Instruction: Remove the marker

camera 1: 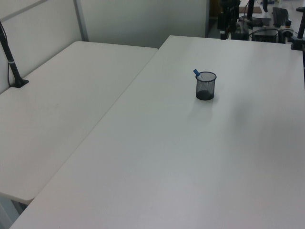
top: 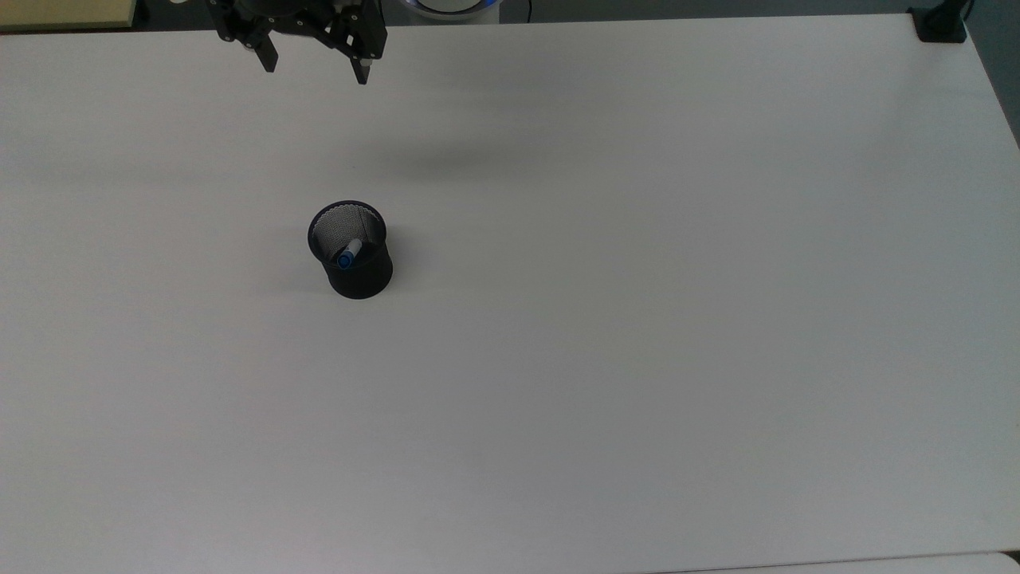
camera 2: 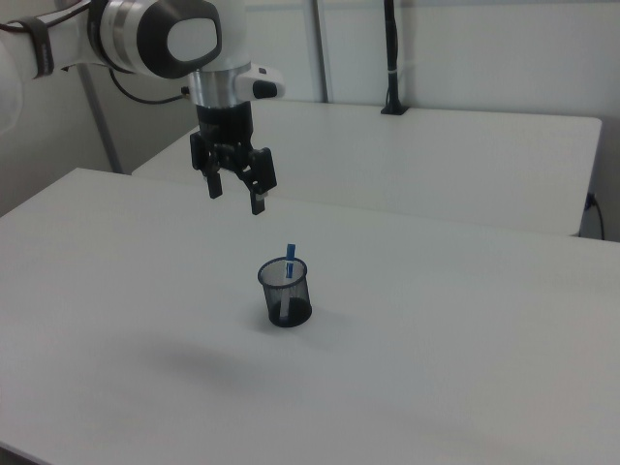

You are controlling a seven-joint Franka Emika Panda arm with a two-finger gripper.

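Inside the cup (top: 351,249), the marker (top: 348,253) stands leaning on the rim, blue cap poking above it. High above and well apart from the cup, the gripper (top: 315,67) hangs with fingers spread, empty. Approach stage, I judge: next, centre over the cap and descend.

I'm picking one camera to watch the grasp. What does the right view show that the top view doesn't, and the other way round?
The right view alone shows the arm's white wrist and body above the gripper, the height gap between the open fingers and the marker, and the marker's barrel through the mesh cup.

The top view alone looks down into the cup, showing the marker leaning on the rim, and much of the table from above.

Both show gripper, cup and marker, apart.
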